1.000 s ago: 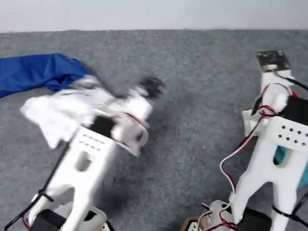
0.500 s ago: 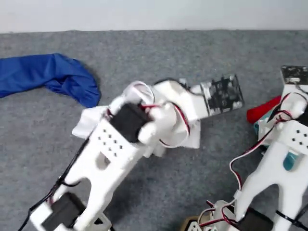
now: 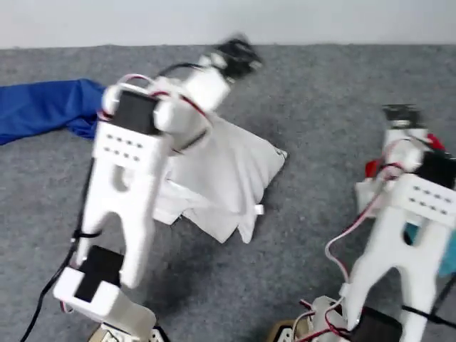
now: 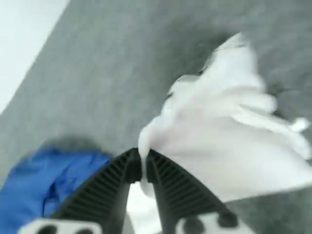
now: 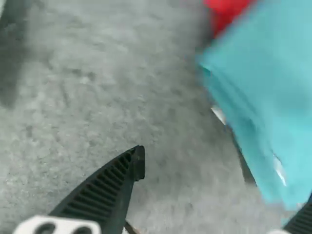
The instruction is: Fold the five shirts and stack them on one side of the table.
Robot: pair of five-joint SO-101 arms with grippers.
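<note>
My left gripper (image 4: 143, 165) is shut on an edge of the white shirt (image 4: 229, 131), pinching a fold between its black fingers. In the high view the white shirt (image 3: 228, 171) lies rumpled mid-table, one side lifted under the left arm (image 3: 135, 164). A blue shirt (image 3: 43, 107) lies bunched at the far left, and it is also in the left wrist view (image 4: 53, 180). My right gripper (image 5: 219, 190) stands open over bare carpet beside a teal shirt (image 5: 263, 97) and a red shirt (image 5: 226, 9). The right arm (image 3: 413, 206) covers most of that pile.
Grey carpet (image 3: 313, 85) covers the table, with a pale wall along the back edge. Red and white cables (image 3: 342, 242) hang by the right arm's base. Open carpet lies between the white shirt and the right arm.
The left arm rose, pulling the white shirt from the left to the table's middle and spreading it out. The right arm shifted slightly left.
</note>
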